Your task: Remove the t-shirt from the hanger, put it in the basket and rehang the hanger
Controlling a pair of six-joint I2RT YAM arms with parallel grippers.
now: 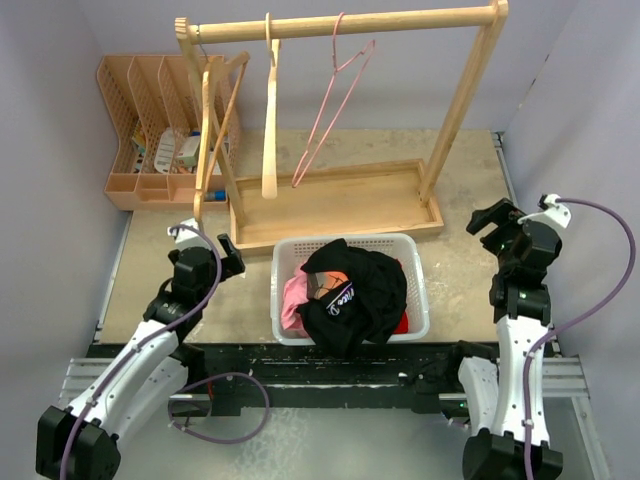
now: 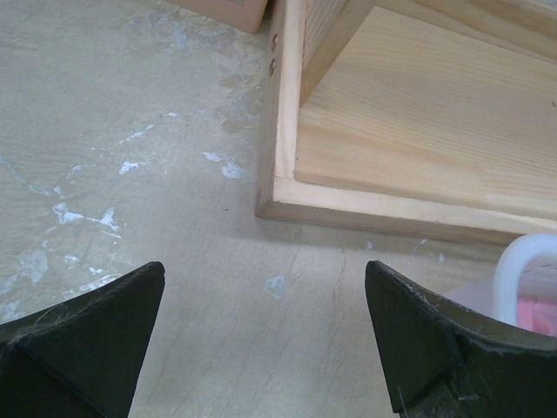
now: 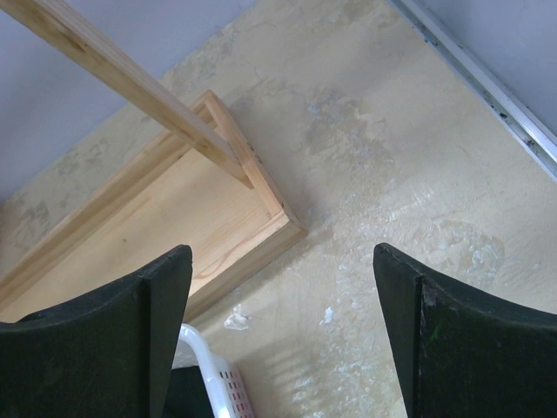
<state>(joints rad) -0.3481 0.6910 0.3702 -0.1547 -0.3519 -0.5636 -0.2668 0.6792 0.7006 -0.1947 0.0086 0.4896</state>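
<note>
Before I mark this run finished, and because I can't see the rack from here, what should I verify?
1. Pink wire hanger bare: ok.
2. Wooden hangers bare: ok.
3. Black t-shirt lying in the white basket: ok.
4. Left hand open and empty: ok.
5. Right hand open and empty: ok.
6. Both hands apart from the rack: ok.

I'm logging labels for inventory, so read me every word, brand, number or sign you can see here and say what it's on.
No text can be read in any view.
Black garment in the white basket: a white print, too small and creased to read.
Items in the pink organizer: too blurred to tell whether they carry labels.
</note>
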